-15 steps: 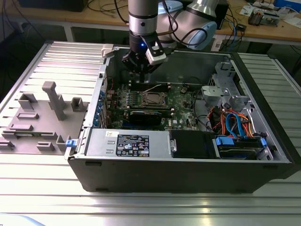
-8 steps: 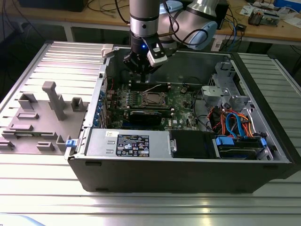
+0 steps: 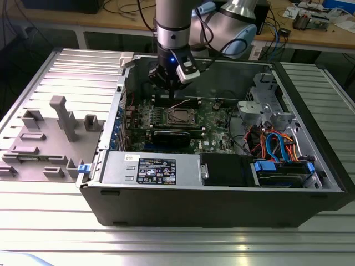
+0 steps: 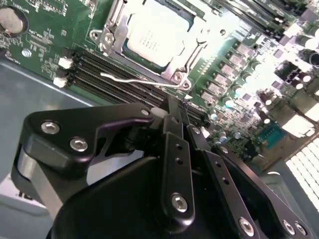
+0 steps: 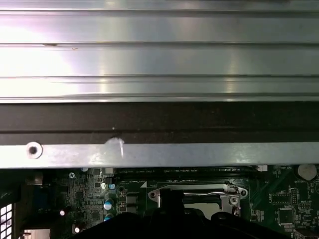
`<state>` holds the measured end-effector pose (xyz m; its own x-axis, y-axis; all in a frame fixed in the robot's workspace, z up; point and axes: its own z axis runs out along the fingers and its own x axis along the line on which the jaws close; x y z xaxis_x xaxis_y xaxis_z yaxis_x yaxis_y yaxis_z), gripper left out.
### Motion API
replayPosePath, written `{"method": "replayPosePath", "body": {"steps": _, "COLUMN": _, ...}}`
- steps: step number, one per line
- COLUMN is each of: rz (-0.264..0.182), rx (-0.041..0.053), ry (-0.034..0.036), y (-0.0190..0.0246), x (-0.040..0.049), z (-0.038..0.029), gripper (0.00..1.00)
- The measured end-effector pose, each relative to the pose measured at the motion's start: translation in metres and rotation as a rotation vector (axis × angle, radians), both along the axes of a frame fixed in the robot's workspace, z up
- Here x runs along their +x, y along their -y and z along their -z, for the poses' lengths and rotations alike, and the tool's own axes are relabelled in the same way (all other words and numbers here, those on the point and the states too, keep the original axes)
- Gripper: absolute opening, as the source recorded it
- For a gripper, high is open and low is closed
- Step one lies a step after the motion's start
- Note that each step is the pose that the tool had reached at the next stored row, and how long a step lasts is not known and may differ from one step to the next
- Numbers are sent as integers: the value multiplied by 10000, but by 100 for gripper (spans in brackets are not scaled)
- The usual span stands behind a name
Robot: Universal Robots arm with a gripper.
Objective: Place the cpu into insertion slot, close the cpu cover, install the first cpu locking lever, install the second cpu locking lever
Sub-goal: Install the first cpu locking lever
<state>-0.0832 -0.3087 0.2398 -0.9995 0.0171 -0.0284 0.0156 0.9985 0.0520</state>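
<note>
While the gripper (image 3: 168,80) hangs over the board, the cpu (image 3: 181,116) sits in the slot just below.
Second wrist view: fingers (image 4: 175,130) pressed together, holding nothing; cpu (image 4: 152,31) dull silver under the thin steel cover (image 4: 175,63); bent wire lever (image 4: 142,79) beside it wants a square, steady push. First wrist view: cover (image 5: 199,190) ahead, ribbed metal beyond.

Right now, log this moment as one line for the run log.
cpu: seated in insertion slot | cpu cover: down | lever: beside socket | gripper: shut, above memory slots
</note>
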Motion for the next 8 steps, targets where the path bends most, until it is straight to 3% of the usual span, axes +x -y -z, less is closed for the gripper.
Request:
{"method": "replayPosePath", "body": {"steps": 4, "rz": 96, "rx": 47, "ry": -4, "y": 0, "x": 42, "z": 51, "gripper": 11}}
{"method": "replayPosePath", "body": {"steps": 5, "rz": 99, "rx": 148, "ry": -6, "y": 0, "x": 65, "z": 94, "gripper": 11}}
{"method": "replayPosePath", "body": {"steps": 8, "rz": 98, "rx": 149, "ry": -5, "y": 0, "x": 67, "z": 108, "gripper": 11}}
